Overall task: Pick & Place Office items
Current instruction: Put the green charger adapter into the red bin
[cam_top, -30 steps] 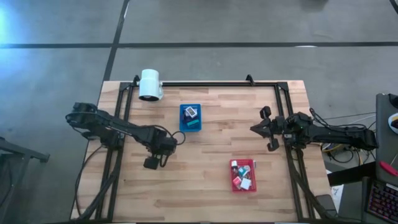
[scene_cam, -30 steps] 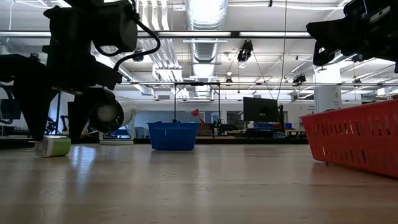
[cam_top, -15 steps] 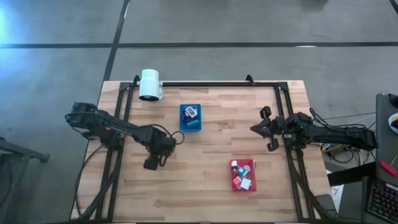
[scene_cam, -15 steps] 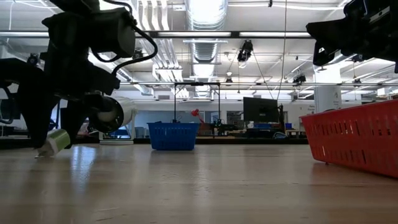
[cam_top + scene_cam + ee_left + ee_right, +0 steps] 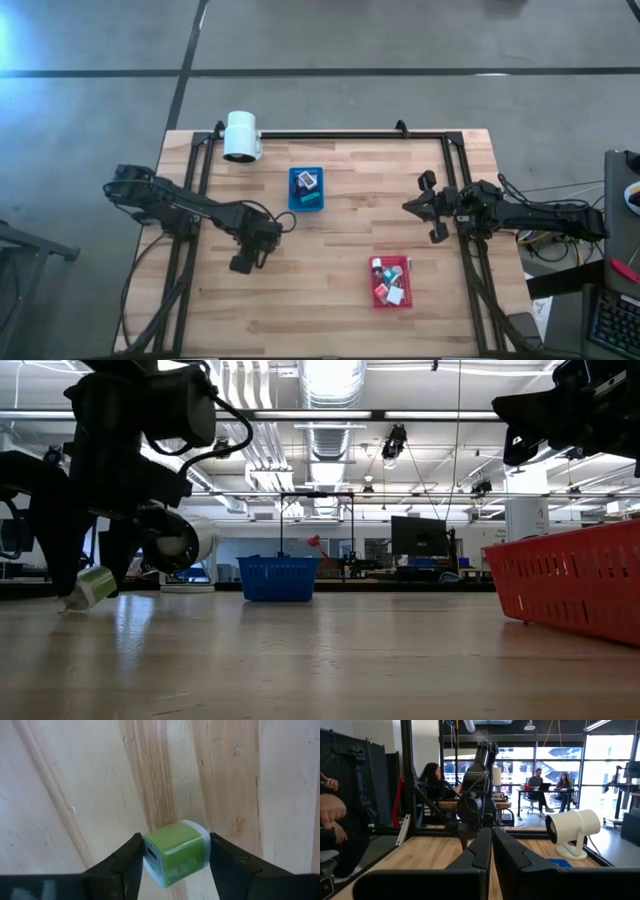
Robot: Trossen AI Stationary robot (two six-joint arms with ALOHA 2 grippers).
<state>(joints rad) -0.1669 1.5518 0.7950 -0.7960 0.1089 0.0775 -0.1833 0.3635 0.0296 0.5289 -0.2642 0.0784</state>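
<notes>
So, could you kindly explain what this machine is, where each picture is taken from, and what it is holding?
It is a robot with two dark arms at a wooden table, each ending in a two-finger gripper. One picture looks straight down, one looks level across the tabletop, and two come from cameras on the wrists.

On the table stand a blue tray and a red tray, both holding small office items, and a white projector-like device.

The left gripper has its jaws against both sides of a small green and white block, which sits tilted at the table surface in the low view. The right gripper waits near the table's right edge, jaws shut and empty.
</notes>
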